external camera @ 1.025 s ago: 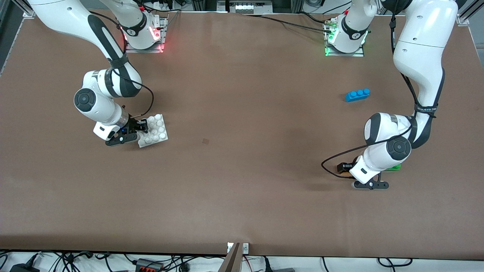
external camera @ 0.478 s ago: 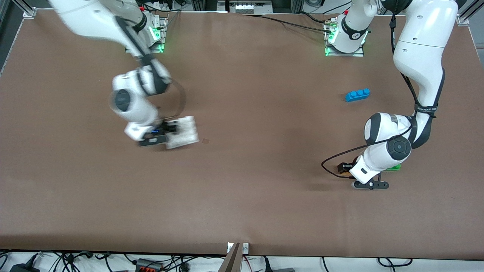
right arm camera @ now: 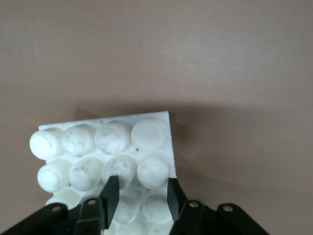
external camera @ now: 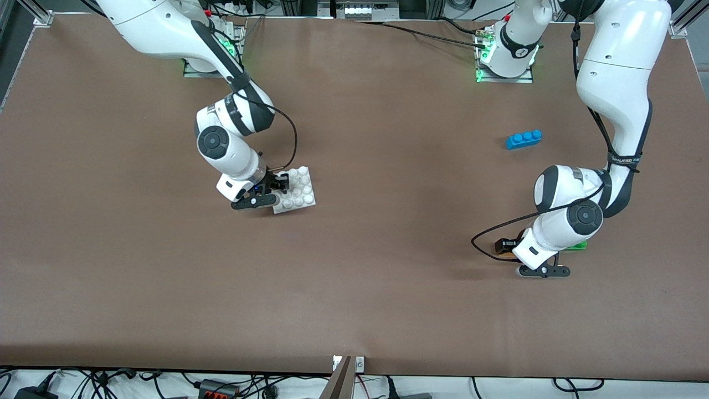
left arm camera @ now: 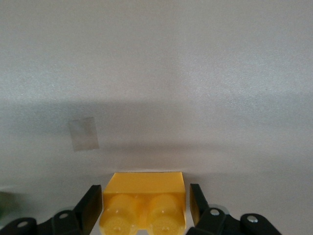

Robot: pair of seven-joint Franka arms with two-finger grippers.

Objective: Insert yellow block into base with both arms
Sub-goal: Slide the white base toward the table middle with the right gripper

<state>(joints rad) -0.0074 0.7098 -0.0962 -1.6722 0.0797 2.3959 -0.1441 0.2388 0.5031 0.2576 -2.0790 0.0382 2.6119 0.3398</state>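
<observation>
Two pieces matter to us: the small yellow plastic block (left arm camera: 143, 208) with two round studs and the flat square white studded base plate (external camera: 296, 190). We see the yellow block between the left gripper (left arm camera: 145, 210)'s spread fingers, gaps showing on both sides, so it is bracketed but not pinched. That gripper sits low at the table (external camera: 388, 266), toward the left arm's end; in the front view the arm's wrist hides the block.

The right gripper (external camera: 275, 190) has its jaws pinched on the base's edge, near the middle of the table, toward the right arm's end. We cannot tell whether the base is lifted or resting on the surface.

We judge the task about a third done: the base is gripped, while the block is not yet seized, and the joining of the two well-apart pieces remains.

A green brick (external camera: 578, 245) peeks out just beside the left wrist, and a blue three-stud brick (external camera: 523, 138) lies farther from the front camera. Neither appears to block the way between the arms.
</observation>
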